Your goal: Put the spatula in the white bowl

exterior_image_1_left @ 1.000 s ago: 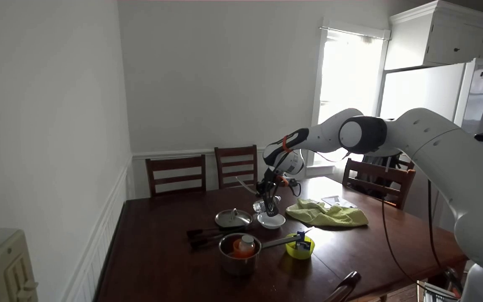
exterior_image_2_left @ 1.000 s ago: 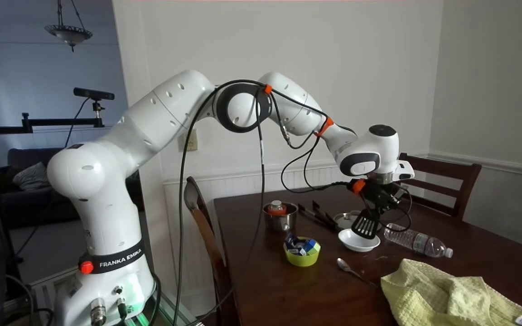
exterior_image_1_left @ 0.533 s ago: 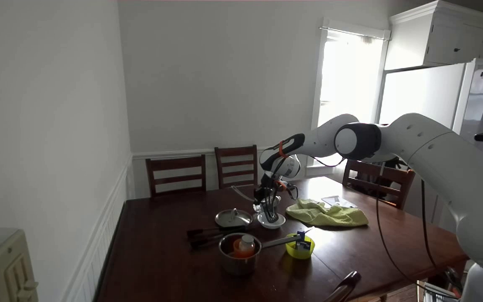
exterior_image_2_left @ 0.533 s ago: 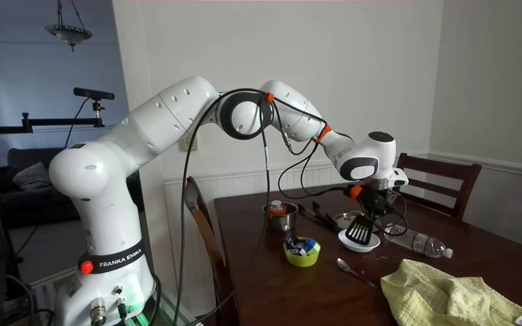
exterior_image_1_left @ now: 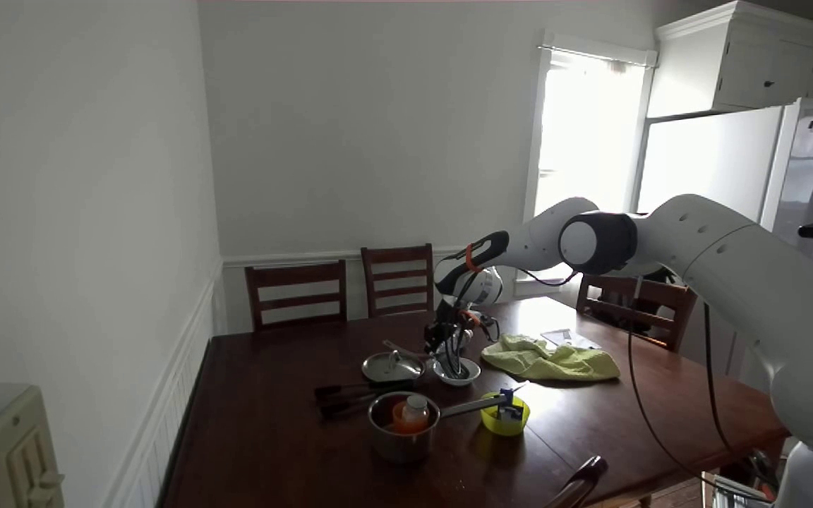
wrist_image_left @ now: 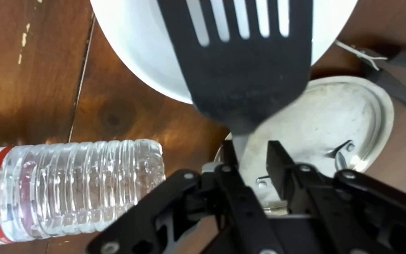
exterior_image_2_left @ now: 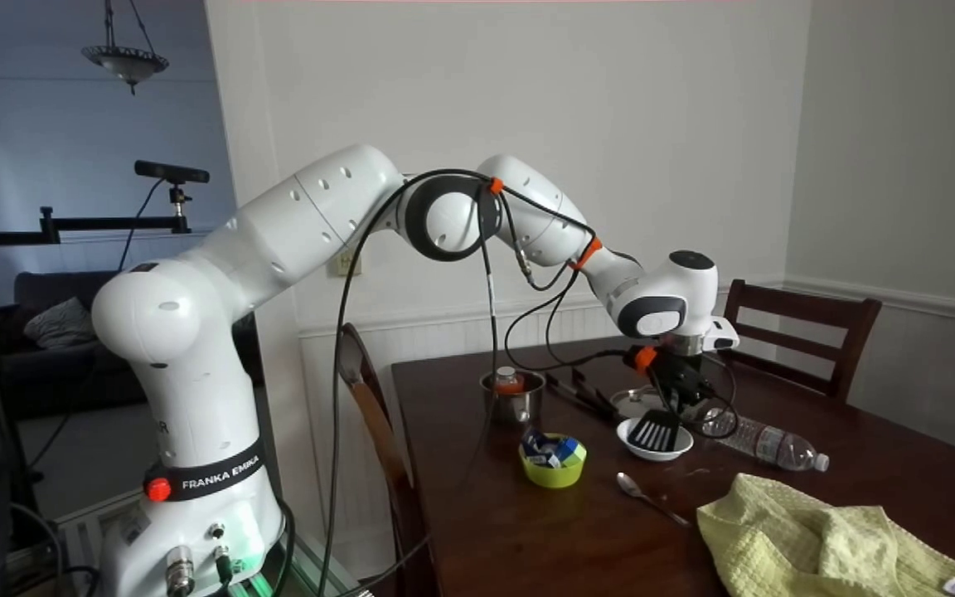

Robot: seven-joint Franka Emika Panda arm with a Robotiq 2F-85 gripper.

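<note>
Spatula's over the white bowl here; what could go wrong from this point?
The spatula extends well past the rim of the small white bowl, so it could tip out once unsupported. The fingers stand apart with the spatula close beside one, so withdrawing might drag it. The plastic bottle lies on its side nearby and could get bumped.

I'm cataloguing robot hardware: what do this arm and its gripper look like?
The arm is white and rounded, with dark joint rings; black cables loop along it, strapped by orange bands. Its dark base ring reads FRANKA EMIKA, beside a red button. The gripper is black, with silvery screw heads.
</note>
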